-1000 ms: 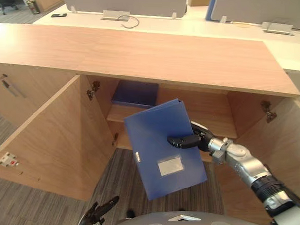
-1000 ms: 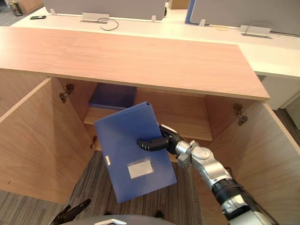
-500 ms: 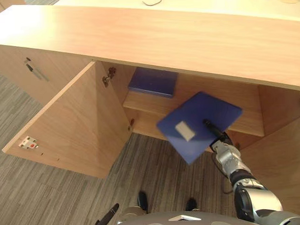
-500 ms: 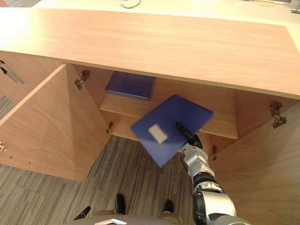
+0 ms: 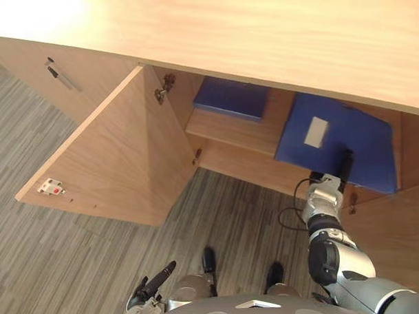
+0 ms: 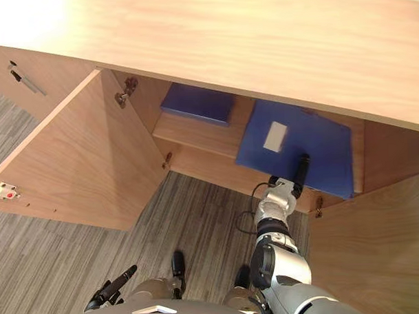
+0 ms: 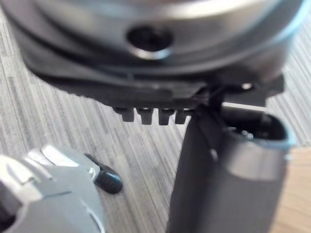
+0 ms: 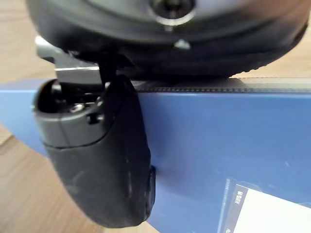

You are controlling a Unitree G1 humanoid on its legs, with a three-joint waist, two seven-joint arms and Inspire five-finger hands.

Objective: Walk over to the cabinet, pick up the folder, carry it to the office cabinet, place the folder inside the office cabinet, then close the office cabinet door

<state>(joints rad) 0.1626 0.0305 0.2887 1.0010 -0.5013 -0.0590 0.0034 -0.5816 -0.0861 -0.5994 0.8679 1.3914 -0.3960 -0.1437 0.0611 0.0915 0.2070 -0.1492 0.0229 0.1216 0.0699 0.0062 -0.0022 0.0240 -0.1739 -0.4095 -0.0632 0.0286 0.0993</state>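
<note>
The blue folder (image 5: 336,142) with a white label lies tilted in the right half of the open office cabinet (image 5: 260,31), above the lower shelf. My right hand (image 5: 344,167) is shut on its near edge, the thumb (image 8: 104,160) pressed onto the blue cover (image 8: 218,141) and the fingers hidden under it. The arm reaches up into the opening from below. My left hand (image 5: 153,286) hangs low at the left with relaxed, straight fingers and holds nothing.
A second blue folder (image 5: 231,99) lies flat on the upper shelf at the left of the opening. The left door (image 5: 106,154) stands wide open over the striped carpet; the right door (image 5: 398,240) is open beside my right arm.
The camera has tilted down and come nearer. My right hand has carried the folder forward and up from in front of the cabinet into its right half, turning it label-up.
</note>
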